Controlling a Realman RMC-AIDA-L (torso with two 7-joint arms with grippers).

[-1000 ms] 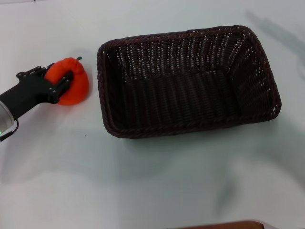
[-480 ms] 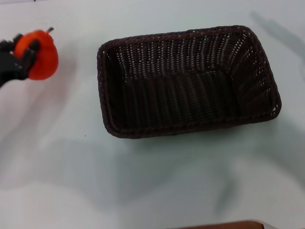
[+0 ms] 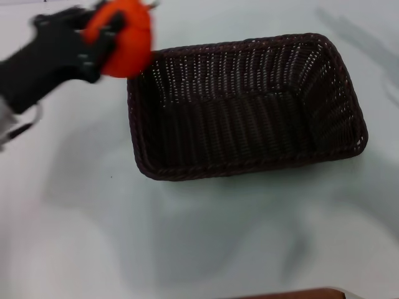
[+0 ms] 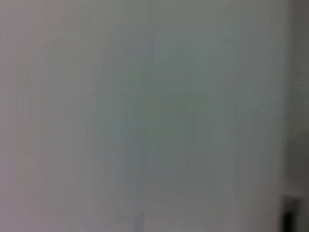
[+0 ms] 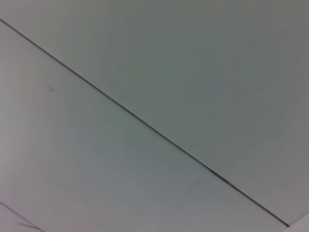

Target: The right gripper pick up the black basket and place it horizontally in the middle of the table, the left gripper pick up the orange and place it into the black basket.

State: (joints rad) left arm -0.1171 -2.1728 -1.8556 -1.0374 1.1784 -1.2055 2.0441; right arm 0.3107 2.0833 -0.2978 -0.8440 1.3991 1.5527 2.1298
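Observation:
In the head view the black basket [image 3: 246,106] lies lengthwise across the middle of the white table, open side up and empty. My left gripper [image 3: 106,34] is shut on the orange [image 3: 128,38] and holds it in the air just beside the basket's far left corner, above rim height. The black claw body and arm reach in from the left edge. My right gripper is out of view. The left wrist view shows only blurred pale surface; the right wrist view shows bare table with a thin dark seam [image 5: 145,124].
The white table [image 3: 206,237] spreads in front of the basket and to its left. A brown edge [image 3: 293,293] shows at the near bottom of the head view.
My left gripper lifted the orange off the table at the left, then carried it up and rightward to the basket's far left corner. The basket has not moved.

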